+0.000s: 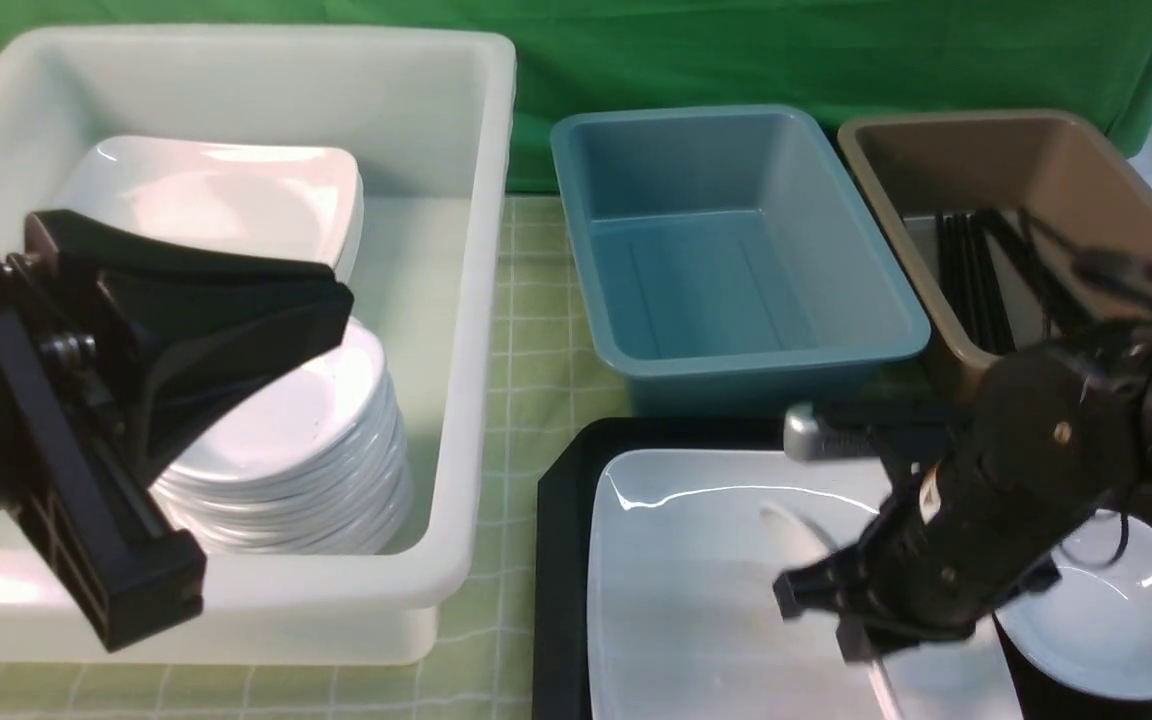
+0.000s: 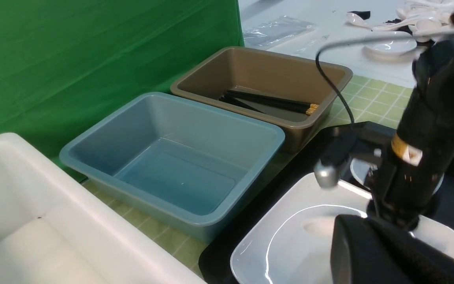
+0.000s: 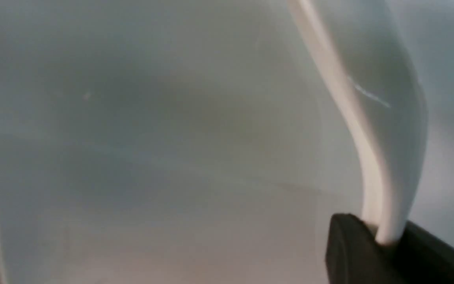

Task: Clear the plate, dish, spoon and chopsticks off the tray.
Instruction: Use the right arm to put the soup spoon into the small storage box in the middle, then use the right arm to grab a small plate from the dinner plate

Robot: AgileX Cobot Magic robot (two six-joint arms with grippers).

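While the left gripper [image 1: 328,300] hangs clenched and empty over the tub [image 1: 481,300], the right gripper [image 1: 821,612] is down at the plate [image 1: 676,600], its fingers [image 3: 349,248] pinching the handle of the spoon [image 3: 392,118]; whether the spoon's bowl rests on the plate or sits just clear of it I cannot tell. Chopsticks [image 1: 976,270] already lie in the brown bin [image 1: 1066,150]. Plate and dish [image 1: 1116,620] sit side by side on the tray [image 1: 561,560], dish to the right. The step in hand looks like clearing the spoon. Next comes a straight lift, minding that the glossy handle may twist in the grip, then a carry to a bin, probably the empty teal one [image 1: 736,270]
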